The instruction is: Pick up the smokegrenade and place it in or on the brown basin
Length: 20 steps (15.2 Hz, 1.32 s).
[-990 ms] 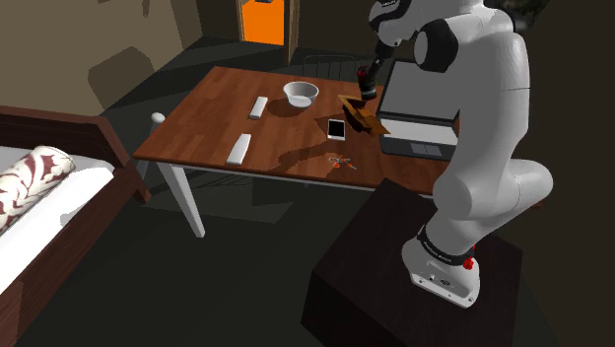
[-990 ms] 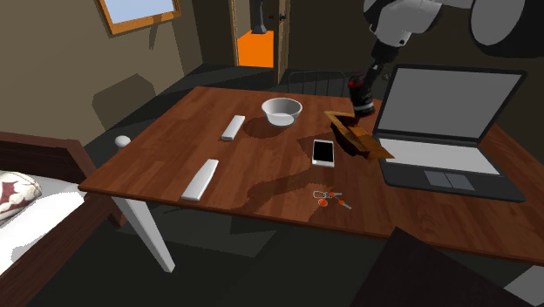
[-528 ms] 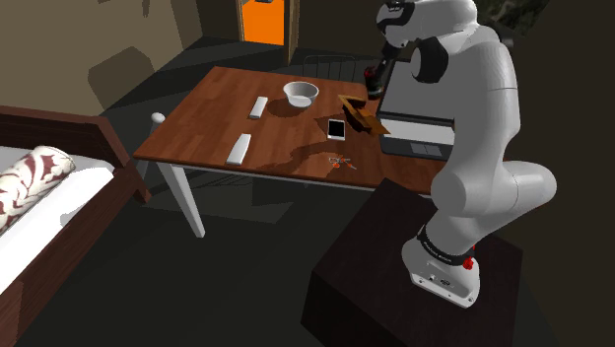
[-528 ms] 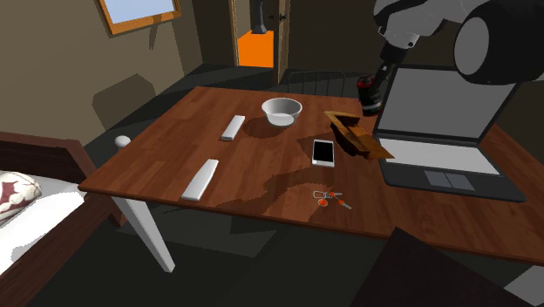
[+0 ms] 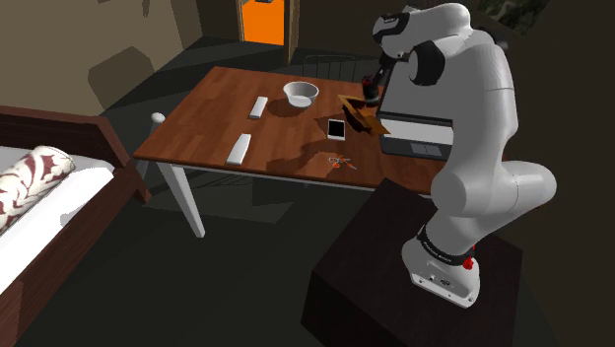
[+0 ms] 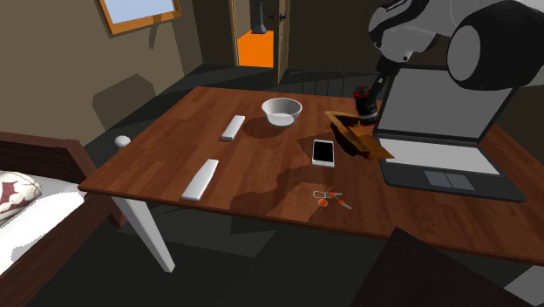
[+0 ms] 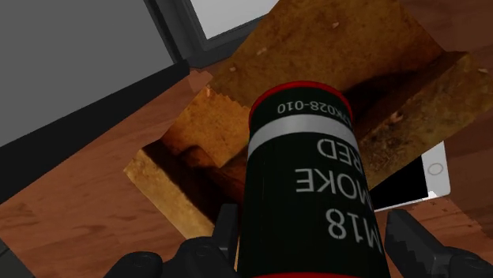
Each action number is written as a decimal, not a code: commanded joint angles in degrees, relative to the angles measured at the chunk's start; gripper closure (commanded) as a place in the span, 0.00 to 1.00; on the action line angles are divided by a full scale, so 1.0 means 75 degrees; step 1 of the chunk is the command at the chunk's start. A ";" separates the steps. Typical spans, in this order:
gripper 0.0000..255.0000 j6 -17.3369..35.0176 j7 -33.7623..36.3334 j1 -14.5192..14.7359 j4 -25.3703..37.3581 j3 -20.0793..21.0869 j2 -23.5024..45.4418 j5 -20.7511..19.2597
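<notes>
Reaching down over basin (image 7: 371, 47), jaws clasping grenade (image 7: 316, 182).

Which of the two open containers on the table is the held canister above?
The brown basin, the angular one beside the laptop; the wrist view shows the smoke grenade, clasped by the gripper, right over it. The round white bowl sits apart.

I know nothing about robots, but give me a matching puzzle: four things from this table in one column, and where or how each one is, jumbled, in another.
1. smoke grenade
2. white bowl
3. phone
4. laptop

A. open, screen upright
B. flat beside the brown basin
C. clasped in the fingers
D. nearest the orange doorway

Pairs: 1-C, 2-D, 3-B, 4-A
</notes>
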 commanded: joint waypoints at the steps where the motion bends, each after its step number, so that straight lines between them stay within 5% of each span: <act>1: 1.00 0.0158 -0.0054 -0.0004 -0.0090 0.0019 0.0065 0.0032; 14: 1.00 0.0495 -0.0152 -0.0006 -0.0250 0.0070 0.0253 0.0105; 15: 0.00 0.0497 -0.0153 -0.0005 -0.0253 0.0070 0.0252 0.0105; 20: 0.00 0.0495 -0.0152 -0.0006 -0.0250 0.0070 0.0253 0.0105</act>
